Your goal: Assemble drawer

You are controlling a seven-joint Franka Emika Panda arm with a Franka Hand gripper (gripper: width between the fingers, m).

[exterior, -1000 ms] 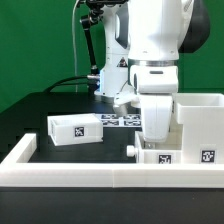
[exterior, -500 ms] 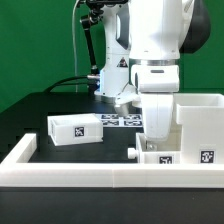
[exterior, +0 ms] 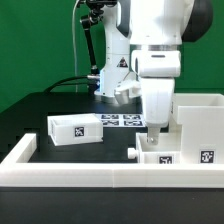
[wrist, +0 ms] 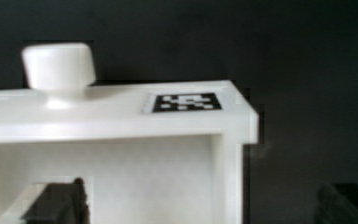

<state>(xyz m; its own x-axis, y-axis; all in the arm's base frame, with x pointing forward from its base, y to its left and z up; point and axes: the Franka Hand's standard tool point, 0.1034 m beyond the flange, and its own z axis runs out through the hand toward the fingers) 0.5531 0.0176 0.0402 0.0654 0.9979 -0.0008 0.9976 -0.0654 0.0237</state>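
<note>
The drawer lies in 3 pieces on the black table (exterior: 40, 112). The tall open box (exterior: 200, 120) stands by the table's edge at the exterior view's right, just behind the low white wall (exterior: 90, 176) that runs along the near edge and turns back at the exterior view's left corner. 1 small tray (exterior: 160, 153) sits against the box's side toward the exterior view's left, close behind the wall, with a square tag on its near face. Whether it touches the box or has gone partly into it cannot be told. The other tray (exterior: 75, 129) lies by itself near the middle of the table, well apart from the box, with 1 tag on its near face. The marker board (exterior: 120, 119) lies flat farther back, toward the arm's base. The tool (exterior: 153, 130) hangs pointing straight down over the tray beside the box, its tips just above the tray's rim. In the wrist view that tray (wrist: 140, 150) fills the lower left of the frame, with a round white knob (wrist: 57, 72) sticking out sideways from its end face and a tag (wrist: 188, 101) beside it. The tool's 2 dark fingers (wrist: 55, 203) stand spread wide, 1 over the tray and 1 over bare table, and they grip nothing.
</note>
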